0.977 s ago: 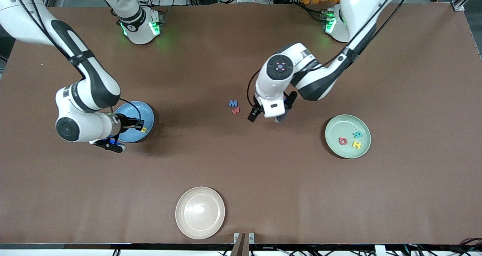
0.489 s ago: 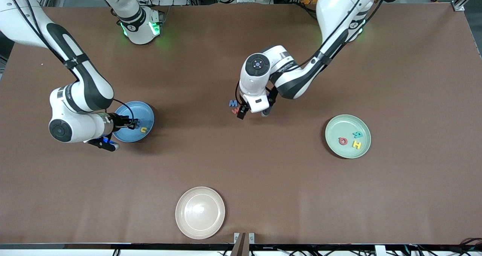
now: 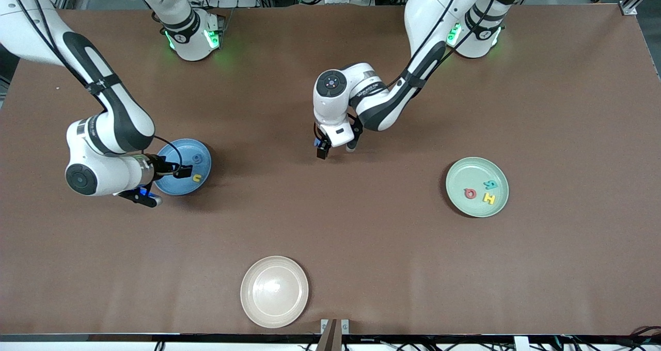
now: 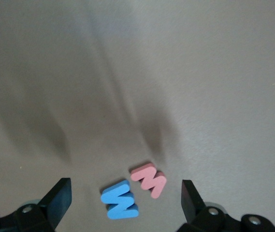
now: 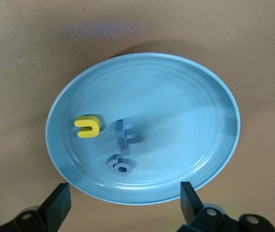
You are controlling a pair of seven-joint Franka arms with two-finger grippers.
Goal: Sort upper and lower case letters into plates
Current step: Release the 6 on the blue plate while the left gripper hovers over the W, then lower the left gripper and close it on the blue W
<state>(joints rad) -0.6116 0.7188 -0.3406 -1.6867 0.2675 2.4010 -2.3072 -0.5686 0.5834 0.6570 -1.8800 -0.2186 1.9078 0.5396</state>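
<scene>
Your left gripper (image 4: 123, 209) hangs low over the middle of the brown table (image 3: 361, 248), its jaws spread wide with nothing between them. In the left wrist view two small foam letters lie flat on the table just ahead of the fingers (image 4: 56, 202): a blue chunky letter (image 4: 120, 206) and a pinkish-red chunky letter (image 4: 149, 179), side by side and almost touching. Neither one is on a plate. In the front view the left wrist hides nearly all of this pair.

Your right gripper (image 5: 123, 205) hovers over the round light blue matte plate (image 5: 214, 96), which sits toward the right arm's end of the table. Its jaws are also wide apart and hold nothing. You have three letters on that plate: a yellow u-shaped letter (image 5: 87, 127), a dull blue ring-shaped letter (image 5: 122, 166), and a blue cross-shaped letter (image 5: 123, 137) between them, smeared, so you cannot tell how it lies.

The round pale mint green plate (image 3: 465, 173) sits toward the left arm's end of the table, well apart from both grippers. It holds a red ring-shaped letter (image 3: 470, 193), a teal letter (image 3: 490, 184) and a yellow H-shaped letter (image 3: 489, 198), close together.

A round cream-white glossy plate (image 3: 274, 291) sits nearest the front camera.
</scene>
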